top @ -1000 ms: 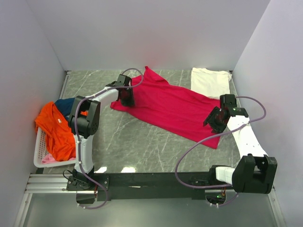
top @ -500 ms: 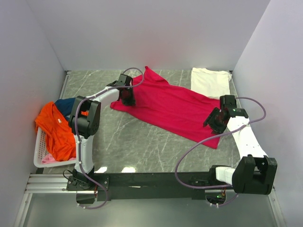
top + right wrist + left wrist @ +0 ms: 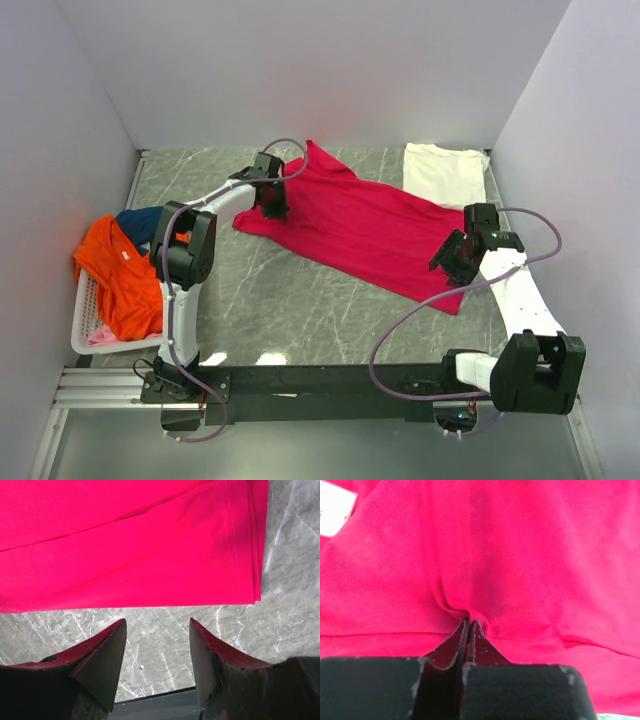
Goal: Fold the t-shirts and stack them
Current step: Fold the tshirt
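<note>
The crimson-pink t-shirt [image 3: 360, 225] lies spread slantwise across the marble table [image 3: 290, 300]. My left gripper [image 3: 272, 205] sits on its far-left part near the collar and is shut, pinching a small pucker of the cloth [image 3: 470, 605] between its fingertips [image 3: 468, 622]. The white neck label [image 3: 335, 505] shows at the upper left of the left wrist view. My right gripper [image 3: 452, 262] hovers open at the shirt's near-right hem [image 3: 240, 555], its fingers [image 3: 107, 650] over bare marble with nothing between them. A folded cream-white t-shirt [image 3: 445, 172] lies at the back right.
A white slatted basket [image 3: 88, 310] stands at the left table edge. An orange tee [image 3: 115, 275] drapes over it, a navy one [image 3: 140, 220] lies behind, and a bit of pale pink [image 3: 105, 337] shows at its front. White walls close in the table.
My left gripper has shifted slightly toward the back and closed its fingers on the crimson cloth. The right arm and the shirt's lie are unchanged.
</note>
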Robot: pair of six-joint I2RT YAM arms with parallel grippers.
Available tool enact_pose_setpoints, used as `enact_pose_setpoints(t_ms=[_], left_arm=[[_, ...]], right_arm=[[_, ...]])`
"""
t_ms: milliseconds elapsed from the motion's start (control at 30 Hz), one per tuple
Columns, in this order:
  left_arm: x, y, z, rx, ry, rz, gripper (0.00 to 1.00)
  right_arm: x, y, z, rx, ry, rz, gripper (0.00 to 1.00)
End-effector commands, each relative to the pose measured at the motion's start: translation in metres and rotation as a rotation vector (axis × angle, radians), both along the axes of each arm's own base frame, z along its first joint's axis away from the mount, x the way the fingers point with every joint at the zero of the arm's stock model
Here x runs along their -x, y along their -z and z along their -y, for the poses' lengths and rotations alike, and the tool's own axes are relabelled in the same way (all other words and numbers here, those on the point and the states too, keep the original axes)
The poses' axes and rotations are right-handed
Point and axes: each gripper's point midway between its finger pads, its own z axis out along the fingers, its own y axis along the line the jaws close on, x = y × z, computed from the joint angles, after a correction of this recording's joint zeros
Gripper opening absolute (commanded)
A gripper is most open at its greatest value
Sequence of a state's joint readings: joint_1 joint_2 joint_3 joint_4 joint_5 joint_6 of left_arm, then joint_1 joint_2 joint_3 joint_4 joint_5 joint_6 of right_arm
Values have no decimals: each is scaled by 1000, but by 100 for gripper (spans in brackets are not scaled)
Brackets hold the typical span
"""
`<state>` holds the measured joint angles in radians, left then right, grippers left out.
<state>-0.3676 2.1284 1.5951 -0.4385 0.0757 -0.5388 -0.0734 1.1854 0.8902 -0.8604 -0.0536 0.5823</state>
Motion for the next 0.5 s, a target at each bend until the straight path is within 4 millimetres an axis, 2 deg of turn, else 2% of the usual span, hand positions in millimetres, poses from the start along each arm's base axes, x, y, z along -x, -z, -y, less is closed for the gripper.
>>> enact_pose_setpoints(t_ms=[0, 200, 467], left_arm=[[-18, -30, 23, 55, 34, 73, 0], [-33, -51, 48, 129, 69, 115, 0], [-39, -54, 78, 217, 135, 116, 0]], right_arm=[[1, -7, 1, 7, -7, 33, 60], [2, -6, 0, 7, -7, 28, 60], [6, -2, 1, 8, -5, 19, 60]])
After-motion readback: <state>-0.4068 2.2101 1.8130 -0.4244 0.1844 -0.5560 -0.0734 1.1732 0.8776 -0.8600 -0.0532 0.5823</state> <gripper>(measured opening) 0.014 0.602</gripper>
